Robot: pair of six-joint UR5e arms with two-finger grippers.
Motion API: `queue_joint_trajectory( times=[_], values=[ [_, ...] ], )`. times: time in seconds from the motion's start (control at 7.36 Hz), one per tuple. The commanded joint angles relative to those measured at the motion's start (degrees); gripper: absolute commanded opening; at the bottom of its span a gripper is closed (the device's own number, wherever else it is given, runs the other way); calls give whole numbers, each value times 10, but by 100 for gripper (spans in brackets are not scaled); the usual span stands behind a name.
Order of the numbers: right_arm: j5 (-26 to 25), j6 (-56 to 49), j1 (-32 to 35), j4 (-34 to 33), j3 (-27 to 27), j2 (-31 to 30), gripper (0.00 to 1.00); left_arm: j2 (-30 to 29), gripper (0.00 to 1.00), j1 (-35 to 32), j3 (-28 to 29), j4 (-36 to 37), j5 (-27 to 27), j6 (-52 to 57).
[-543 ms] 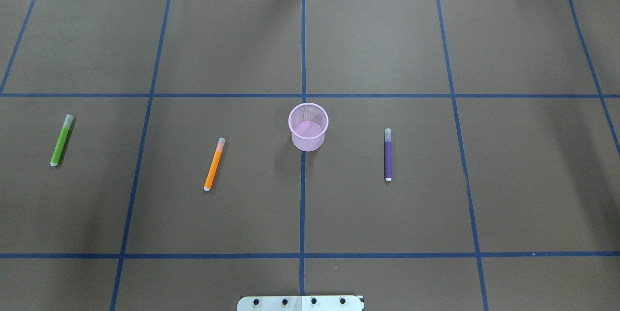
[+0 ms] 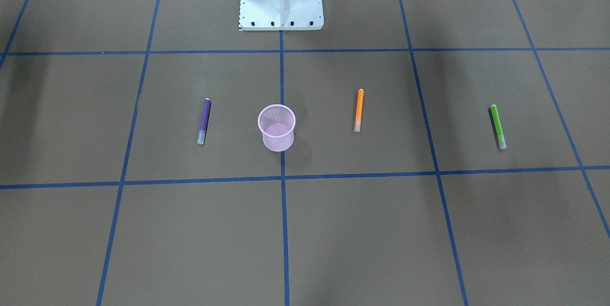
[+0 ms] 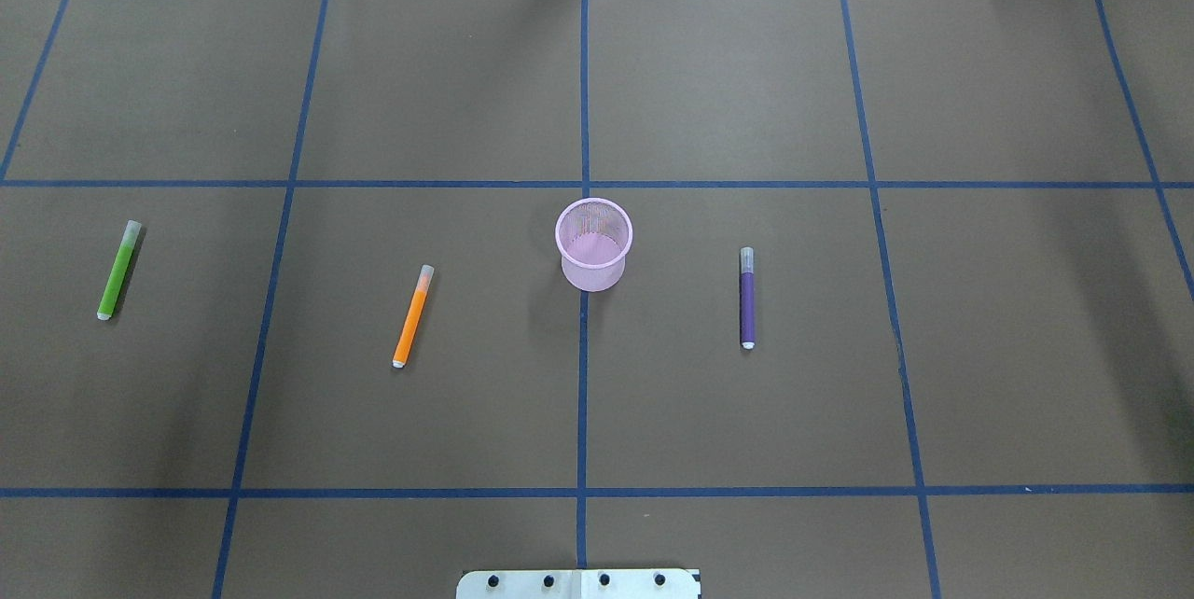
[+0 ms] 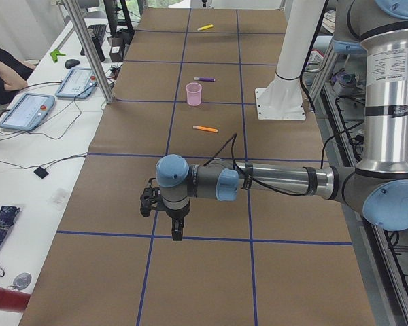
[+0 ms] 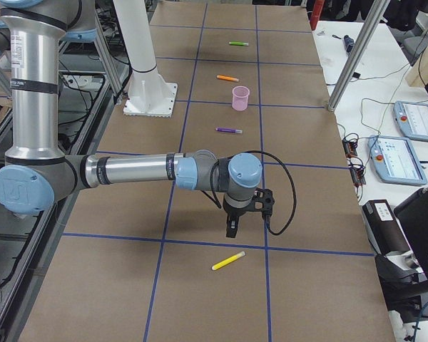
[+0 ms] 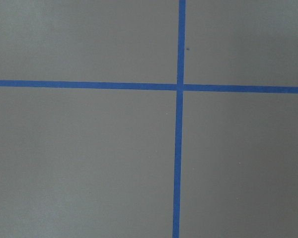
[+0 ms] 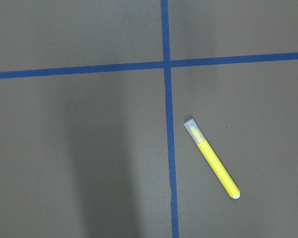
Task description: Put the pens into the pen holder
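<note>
Exterior right view, contents at this moment:

1. Right pincer (image 5: 232, 229): hangs fingers-down over the brown paper-covered table (image 5: 200, 299). Whether it is spread or pressed together cannot be told, and nothing shows in it.
2. Short yellow marker pen with a pale translucent cap (image 5: 228, 261): lies flat just beside this pincer, on the side away from the cup and not touching. In the right wrist view its long axis runs on a slant, cap upper-left, off-centre to the lower right. The right arm is by far the nearer. A small shift and a wrist turn, to set the jaws across the barrel, look necessary.
3. Small round translucent pink wire-mesh cup (image 3: 593, 277): upright and empty, well apart from the right pincer toward the table's middle.
4. Purple pen (image 3: 747, 298): lies between that pincer and the cup.
5. Orange pen (image 3: 412, 316) and green pen (image 3: 118, 270): lie beyond the cup.
6. Left pincer (image 4: 177, 234): out of sight in this view, state likewise impossible to tell.

Pens in cup: 0 of 4.
</note>
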Motion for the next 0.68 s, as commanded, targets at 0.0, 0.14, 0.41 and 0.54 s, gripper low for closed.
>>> queue_joint_trajectory(
  times=[0.0,0.14,0.41,0.54],
  values=[
    [-1,-2,0,2,0,1,100,-5,100,2,-3,1,1,-6],
    [-1,-2,0,2,-1,2,100,-5,100,2,-11,-1,1,-6],
    [-1,-2,0,2,1,2,100,-14,100,27,-13,-17,2,-8],
    [-1,0,0,3,1,4,100,-24,100,44,-15,-18,0,-9]
  ],
)
